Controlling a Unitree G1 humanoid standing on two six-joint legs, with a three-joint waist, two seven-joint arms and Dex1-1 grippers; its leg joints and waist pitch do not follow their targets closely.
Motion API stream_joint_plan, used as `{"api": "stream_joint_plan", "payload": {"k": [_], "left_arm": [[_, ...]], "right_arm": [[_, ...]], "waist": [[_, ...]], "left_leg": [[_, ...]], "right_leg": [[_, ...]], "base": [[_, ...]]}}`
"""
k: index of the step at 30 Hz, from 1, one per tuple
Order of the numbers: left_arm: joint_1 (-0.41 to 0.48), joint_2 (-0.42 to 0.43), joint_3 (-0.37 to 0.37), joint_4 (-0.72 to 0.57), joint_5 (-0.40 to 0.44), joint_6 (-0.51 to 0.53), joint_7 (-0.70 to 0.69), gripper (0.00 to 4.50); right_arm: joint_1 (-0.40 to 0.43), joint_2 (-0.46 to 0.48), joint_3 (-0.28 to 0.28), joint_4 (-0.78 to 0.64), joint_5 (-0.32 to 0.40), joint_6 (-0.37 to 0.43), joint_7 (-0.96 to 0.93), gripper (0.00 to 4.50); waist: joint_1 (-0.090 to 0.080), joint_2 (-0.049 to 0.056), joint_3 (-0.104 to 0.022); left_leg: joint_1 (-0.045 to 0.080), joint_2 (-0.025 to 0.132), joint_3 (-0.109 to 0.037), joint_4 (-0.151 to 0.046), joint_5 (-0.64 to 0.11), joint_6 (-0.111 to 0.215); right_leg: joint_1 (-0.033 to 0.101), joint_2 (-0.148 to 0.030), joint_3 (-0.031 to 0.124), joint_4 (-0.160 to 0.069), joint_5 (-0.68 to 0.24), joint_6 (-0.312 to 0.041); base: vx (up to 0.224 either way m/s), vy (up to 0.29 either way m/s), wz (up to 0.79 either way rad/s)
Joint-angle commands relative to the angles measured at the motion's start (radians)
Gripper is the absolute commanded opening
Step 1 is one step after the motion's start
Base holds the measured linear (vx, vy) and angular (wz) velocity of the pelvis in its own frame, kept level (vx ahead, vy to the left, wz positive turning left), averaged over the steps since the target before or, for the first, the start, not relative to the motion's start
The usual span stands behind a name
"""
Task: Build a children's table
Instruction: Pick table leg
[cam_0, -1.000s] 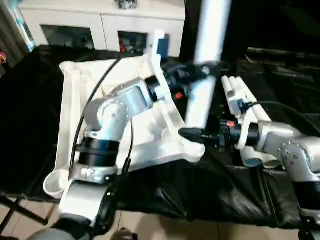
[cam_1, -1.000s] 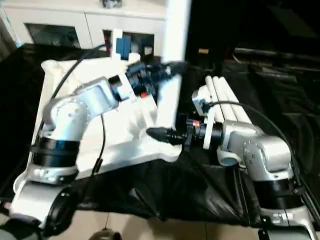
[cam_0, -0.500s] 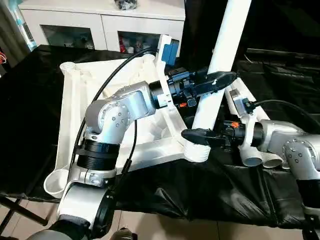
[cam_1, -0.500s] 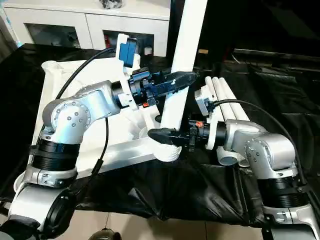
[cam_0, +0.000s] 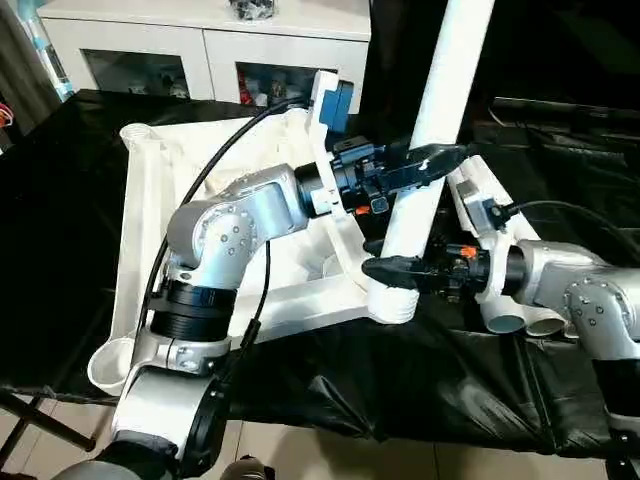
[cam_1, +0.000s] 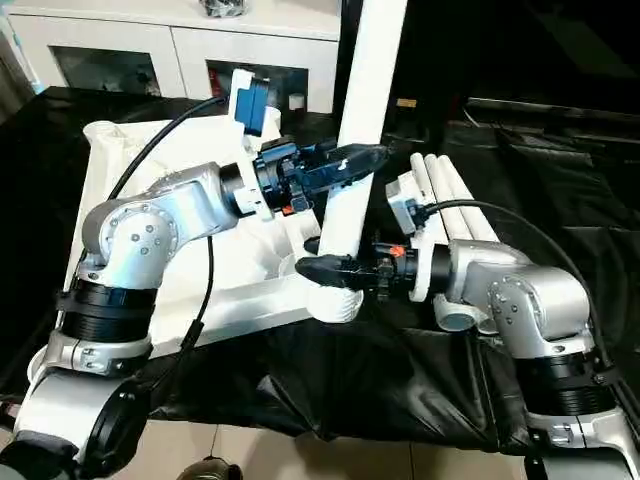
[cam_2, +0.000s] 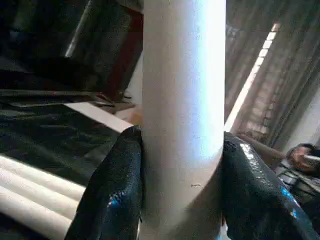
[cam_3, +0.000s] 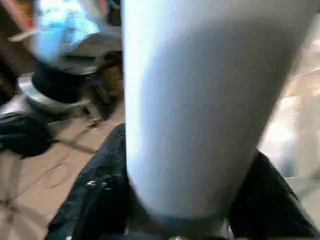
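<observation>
The children's table top (cam_0: 150, 200) lies upside down on black cloth, ribs up. One white leg (cam_0: 440, 90) is held tilted in the air close to the near right corner socket (cam_0: 392, 302). My left gripper (cam_0: 425, 160) is shut on this leg at mid-height; in the left wrist view its black fingers (cam_2: 110, 195) press both sides of the tube (cam_2: 182, 110). My right gripper (cam_0: 395, 268) grips the same leg just above its lower end, and its fingers (cam_3: 95, 205) hug the tube (cam_3: 200, 100) in the right wrist view.
Several spare white legs (cam_0: 490, 200) lie side by side on the cloth to the right of the table top, behind my right forearm. A white cabinet with glass doors (cam_0: 200, 40) stands at the back. The cloth's front edge hangs above a tiled floor.
The leg is still held in the air close to the corner socket. My right gripper's fingers have closed in on its lower end. The left grip is unchanged.
</observation>
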Motion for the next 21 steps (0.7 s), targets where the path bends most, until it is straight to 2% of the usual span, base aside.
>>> {"api": "stream_joint_plan", "payload": {"k": [1,2,4,6,9,10,11,12,15,21], "left_arm": [[-0.016,-0.02,-0.002,-0.001,0.025,-0.009,0.056,1.84],[-0.021,-0.024,-0.008,0.008,0.057,-0.024,0.094,1.84],[-0.024,-0.028,-0.007,0.011,0.066,-0.027,0.113,1.84],[-0.027,-0.031,-0.006,0.015,0.075,-0.029,0.13,1.84],[-0.049,-0.057,-0.01,0.027,0.166,-0.055,0.286,1.84],[-0.058,-0.063,-0.018,0.026,0.205,-0.066,0.343,1.84],[-0.059,-0.063,-0.019,0.026,0.208,-0.067,0.348,1.84],[-0.066,-0.071,-0.017,0.027,0.226,-0.071,0.383,1.84],[-0.085,-0.08,-0.02,0.039,0.277,-0.089,0.452,1.84],[-0.097,-0.09,-0.02,0.043,0.306,-0.099,0.499,1.84]], "right_arm": [[-0.022,0.01,-0.013,0.022,-0.036,-0.017,-0.07,2.83],[-0.026,0.019,-0.012,0.02,-0.05,-0.026,-0.094,2.97],[-0.027,0.024,-0.011,0.019,-0.056,-0.027,-0.107,3.13],[-0.029,0.028,-0.01,0.018,-0.062,-0.029,-0.119,3.15],[-0.053,0.073,-0.011,0.04,-0.106,-0.012,-0.245,3.16],[-0.063,0.09,-0.012,0.052,-0.122,0.0,-0.292,3.16],[-0.064,0.092,-0.013,0.053,-0.123,0.002,-0.297,3.16],[-0.07,0.106,-0.018,0.062,-0.13,0.012,-0.328,3.16],[-0.084,0.135,-0.031,0.081,-0.141,0.021,-0.384,3.16],[-0.097,0.173,-0.032,0.096,-0.152,0.024,-0.44,3.16]], "waist": [[0.002,-0.021,-0.075],[0.004,-0.021,-0.075],[0.005,-0.021,-0.075],[0.005,-0.02,-0.075],[0.001,-0.023,-0.075],[0.0,-0.027,-0.076],[0.001,-0.025,-0.075],[0.002,-0.029,-0.075],[0.002,-0.029,-0.076],[0.001,-0.029,-0.074]], "left_leg": [[0.022,0.046,-0.01,-0.064,-0.096,0.03],[0.025,0.046,-0.009,-0.064,-0.102,0.026],[0.024,0.045,-0.009,-0.065,-0.106,0.021],[0.024,0.045,-0.01,-0.065,-0.103,0.021],[0.023,0.046,-0.011,-0.066,-0.102,0.018],[0.023,0.044,-0.011,-0.065,-0.098,0.014],[0.023,0.045,-0.011,-0.065,-0.096,0.011],[0.023,0.045,-0.011,-0.066,-0.096,0.01],[0.024,0.044,-0.011,-0.066,-0.092,0.005],[0.022,0.042,-0.009,-0.066,-0.081,0.007]], "right_leg": [[0.045,-0.053,0.029,-0.06,-0.069,-0.259],[0.045,-0.054,0.031,-0.062,-0.08,-0.257],[0.046,-0.054,0.032,-0.063,-0.089,-0.242],[0.045,-0.052,0.031,-0.062,-0.074,-0.239],[0.045,-0.052,0.031,-0.063,-0.08,-0.23],[0.045,-0.051,0.031,-0.063,-0.087,-0.225],[0.044,-0.052,0.032,-0.064,-0.09,-0.218],[0.045,-0.052,0.031,-0.065,-0.091,-0.214],[0.044,-0.051,0.031,-0.063,-0.069,-0.218],[0.045,-0.05,0.031,-0.06,-0.039,-0.218]], "base": [[0.0,0.0,0.0],[0.0,0.0,0.0],[0.0,0.0,0.0],[0.0,0.0,0.0],[0.0,0.0,0.0],[0.0,0.0,0.0],[0.0,0.0,0.0],[0.0,0.0,0.0],[0.0,0.0,0.0],[0.0,0.0,0.0]]}}
